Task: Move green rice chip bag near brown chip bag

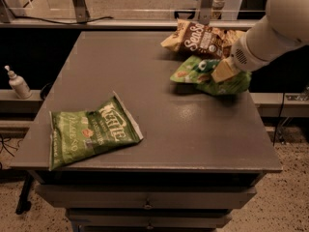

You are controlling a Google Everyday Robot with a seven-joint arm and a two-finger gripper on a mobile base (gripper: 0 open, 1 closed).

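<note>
Camera view shows a dark grey table point(159, 129) from above its front edge, with the white arm point(270, 28) reaching in from the upper right. The gripper point(223, 71) sits over the back right part of the tabletop, its tan fingertip point(222, 72) pressed into the green rice chip bag point(192, 73), and the claw is opening over the bag's crinkled middle. The bag spreads to both sides of the claw: its printed end with the round chip pictures sticks out to the left, and a plain bright green part shows below and to the right of the fingers, close to the table's right edge. A dark shadow lies on the tabletop beneath the bag's left end, so that end seems to be raised a little off the surface. The brown chip bag point(200, 38) lies just behind, at the back edge of the table, with its white lettering facing up; the top edge of the green bag appears to touch or overlap its lower edge. Well apart, near the front left corner, a flat olive-green Kettle bag point(89, 132) lies at an angle. A small white pump bottle point(18, 83) stands on a ledge to the left of the table.
</note>
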